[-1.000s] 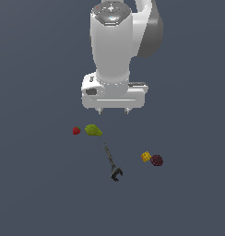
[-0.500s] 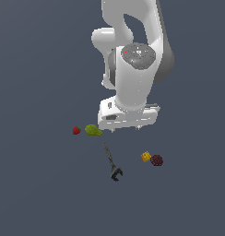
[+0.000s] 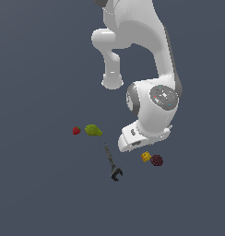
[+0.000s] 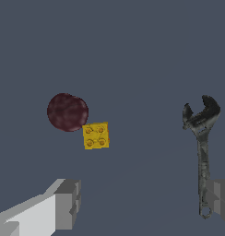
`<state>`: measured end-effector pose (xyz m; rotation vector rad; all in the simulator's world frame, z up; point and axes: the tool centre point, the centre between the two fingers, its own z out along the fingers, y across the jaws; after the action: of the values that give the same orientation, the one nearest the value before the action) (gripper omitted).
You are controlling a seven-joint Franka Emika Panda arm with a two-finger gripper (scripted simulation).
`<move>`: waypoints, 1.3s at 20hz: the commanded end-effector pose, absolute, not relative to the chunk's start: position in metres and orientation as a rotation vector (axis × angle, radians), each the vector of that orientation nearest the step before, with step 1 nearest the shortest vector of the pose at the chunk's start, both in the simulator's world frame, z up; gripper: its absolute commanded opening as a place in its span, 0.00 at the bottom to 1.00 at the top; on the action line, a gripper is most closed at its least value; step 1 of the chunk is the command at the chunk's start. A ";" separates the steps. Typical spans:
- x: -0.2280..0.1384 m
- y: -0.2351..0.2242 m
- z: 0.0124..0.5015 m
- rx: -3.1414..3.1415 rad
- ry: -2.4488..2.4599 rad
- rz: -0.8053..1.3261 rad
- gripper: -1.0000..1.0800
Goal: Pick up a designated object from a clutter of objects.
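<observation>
The designated object, a small yellow-orange block [image 4: 96, 135] with dark round marks, lies on the grey floor touching the dark maroon lump [image 4: 67, 112]. In the exterior view the block [image 3: 145, 156] and the lump [image 3: 156, 160] sit just below my white hand [image 3: 138, 137]. My gripper [image 4: 143, 203] is open, its grey fingers [image 4: 68, 203] wide apart and holding nothing. It hovers above the floor, short of the block. The rest of the clutter of objects is a slim dark wrench [image 3: 112, 163], a green pear [image 3: 93, 130] and a red strawberry [image 3: 76, 131].
In the wrist view the wrench [image 4: 202, 147] runs lengthwise with its handle end close beside one finger [image 4: 220, 199]. The pear and strawberry lie further off to the exterior view's left. The arm's bulky white links [image 3: 146, 55] rise above the scene.
The arm has swung down and toward the exterior view's right. The hand moved from above the pear to just above the yellow block. The objects have not moved.
</observation>
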<state>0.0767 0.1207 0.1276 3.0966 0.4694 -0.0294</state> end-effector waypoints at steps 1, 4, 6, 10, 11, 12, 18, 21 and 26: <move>0.081 0.135 0.110 3.090 0.521 -0.018 0.96; 0.083 0.149 0.094 3.085 0.568 -0.010 0.96; 0.083 0.156 0.085 3.082 0.591 -0.006 0.96; 0.084 0.164 0.075 3.079 0.620 -0.001 0.96; 0.084 0.165 0.073 3.079 0.624 -0.001 0.96; 0.084 0.166 0.072 3.078 0.626 0.000 0.96; 0.083 0.165 0.067 3.079 0.624 -0.003 0.96; 0.083 0.165 0.054 3.079 0.625 -0.002 0.96; 0.083 0.166 0.029 3.078 0.627 -0.001 0.96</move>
<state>0.0825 0.1658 0.0354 3.0783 0.6266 -0.0021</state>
